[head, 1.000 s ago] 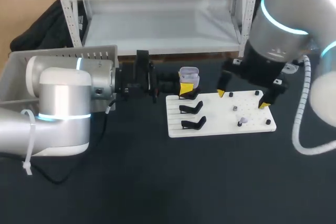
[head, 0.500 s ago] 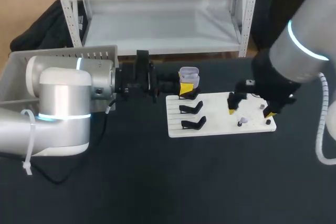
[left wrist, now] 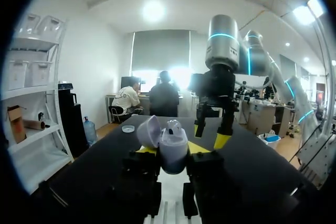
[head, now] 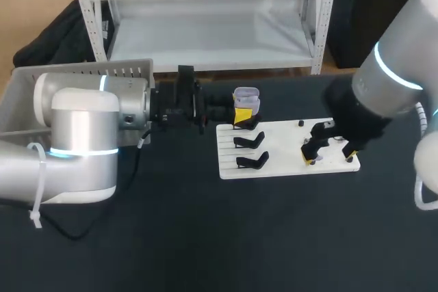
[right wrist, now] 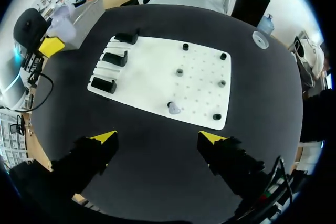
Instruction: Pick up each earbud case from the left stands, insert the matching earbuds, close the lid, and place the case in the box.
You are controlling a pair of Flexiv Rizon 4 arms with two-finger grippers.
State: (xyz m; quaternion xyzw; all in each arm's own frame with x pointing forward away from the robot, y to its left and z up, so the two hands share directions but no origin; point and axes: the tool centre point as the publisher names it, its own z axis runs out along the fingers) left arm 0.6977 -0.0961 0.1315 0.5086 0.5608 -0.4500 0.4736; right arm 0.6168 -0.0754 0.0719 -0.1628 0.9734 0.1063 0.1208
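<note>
A robotics lab bench.
Two robot arms, the left arm and the right arm, stand at a dark-covered surface carrying a white peg board fitted with small black stands.

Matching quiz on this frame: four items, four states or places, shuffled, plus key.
1 earbud case
2 right gripper
3 black stands
4 white board

A open, above the board
B lid up, held in the left gripper
C empty, on the board
D flat on the table

Pairs: 1-B, 2-A, 3-C, 4-D
</note>
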